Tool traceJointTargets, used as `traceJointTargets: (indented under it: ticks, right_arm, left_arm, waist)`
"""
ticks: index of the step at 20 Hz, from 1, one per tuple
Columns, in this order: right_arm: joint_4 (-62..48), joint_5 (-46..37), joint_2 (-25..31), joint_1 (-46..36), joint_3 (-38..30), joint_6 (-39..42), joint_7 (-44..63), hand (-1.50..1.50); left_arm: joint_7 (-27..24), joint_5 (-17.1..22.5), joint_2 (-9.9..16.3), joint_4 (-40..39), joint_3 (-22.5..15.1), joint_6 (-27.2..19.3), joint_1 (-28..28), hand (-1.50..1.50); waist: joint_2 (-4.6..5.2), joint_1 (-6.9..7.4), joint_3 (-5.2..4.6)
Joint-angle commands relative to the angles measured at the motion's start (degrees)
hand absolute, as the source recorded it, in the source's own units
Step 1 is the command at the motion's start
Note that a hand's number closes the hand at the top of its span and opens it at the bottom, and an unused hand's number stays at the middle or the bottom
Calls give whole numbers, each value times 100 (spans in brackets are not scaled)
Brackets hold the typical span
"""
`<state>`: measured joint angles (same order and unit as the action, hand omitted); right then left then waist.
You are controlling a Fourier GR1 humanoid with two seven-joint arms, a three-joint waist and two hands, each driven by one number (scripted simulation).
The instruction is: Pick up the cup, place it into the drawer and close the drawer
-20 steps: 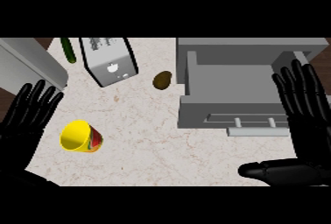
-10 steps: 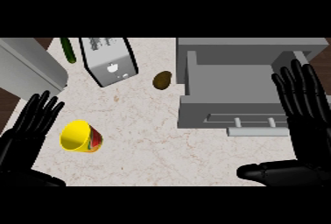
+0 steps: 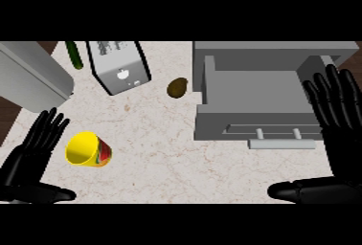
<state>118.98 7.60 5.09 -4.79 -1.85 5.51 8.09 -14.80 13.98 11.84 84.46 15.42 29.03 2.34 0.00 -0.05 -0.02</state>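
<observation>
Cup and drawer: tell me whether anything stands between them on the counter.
Nothing visible does. The yellow cup stands upright by the open left hand, and bare counter runs from it to the open drawer. The brown fruit sits farther back, off that line.

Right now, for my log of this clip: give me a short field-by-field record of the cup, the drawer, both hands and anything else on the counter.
cup: yellow cup, standing upright on the counter, opening facing up
drawer: grey drawer, pulled open, nothing visible inside, handle facing the robot
left hand: left hand, open, fingers straight, just left of the cup, not holding it
right hand: right hand, open, over the drawer's right edge
other items: brown oval object, box with an apple logo, green cucumber
task status: cup not yet picked up
</observation>
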Motion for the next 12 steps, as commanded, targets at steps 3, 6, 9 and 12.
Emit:
traceJointTargets:
  ticks: [3, 6, 9, 12]
  right_arm:
    - [-41, -14, -60, -90, 24, -17, 33, -150]
    - [-459, -27, -45, -576, -94, -132, 101, -150]
    - [48, 204, 32, 55, -259, 78, 18, -150]
    - [109, 409, 137, -94, -344, 213, 193, -150]
  left_arm:
    - [-634, -253, 161, -1044, 134, 259, -197, -150]
    - [-857, -403, 352, -1757, 181, 279, -741, -150]
    - [-1136, -833, 91, -1671, -74, 23, -340, -150]
    - [-997, -591, 131, -1733, 14, 86, -465, -150]
  waist:
    - [1, 4, 0]
    - [7, 5, -1]
    - [-1, -2, 1]
    - [-3, 6, 2]
